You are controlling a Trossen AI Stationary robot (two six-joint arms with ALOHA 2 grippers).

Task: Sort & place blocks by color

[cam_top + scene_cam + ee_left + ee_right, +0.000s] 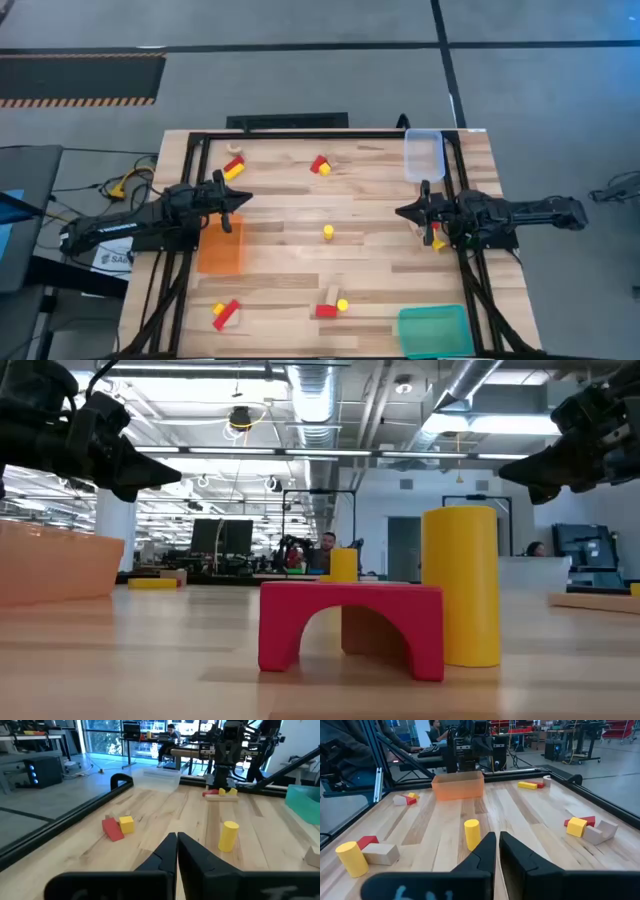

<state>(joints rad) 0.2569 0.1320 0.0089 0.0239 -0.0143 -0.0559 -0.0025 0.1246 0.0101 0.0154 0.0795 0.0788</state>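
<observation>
Red, yellow and light wood blocks lie in small groups on the wooden table. A yellow cylinder (328, 233) stands upright at the middle. A red arch (350, 625), a yellow cylinder (460, 585) and a wood block stand near the front edge. My left gripper (245, 198) hovers shut at the left, above the orange tray's (221, 245) far end. My right gripper (400, 212) hovers slightly open at the right, facing it. Both point level at the middle cylinder (229, 836) (472, 834), with nothing between their fingers.
A clear tray (424, 155) sits at the far right, a green tray (433, 330) at the near right. Block groups lie at the far left (235, 168), far middle (320, 165), near left (225, 313) and under my right arm (435, 240). A black frame rails the table.
</observation>
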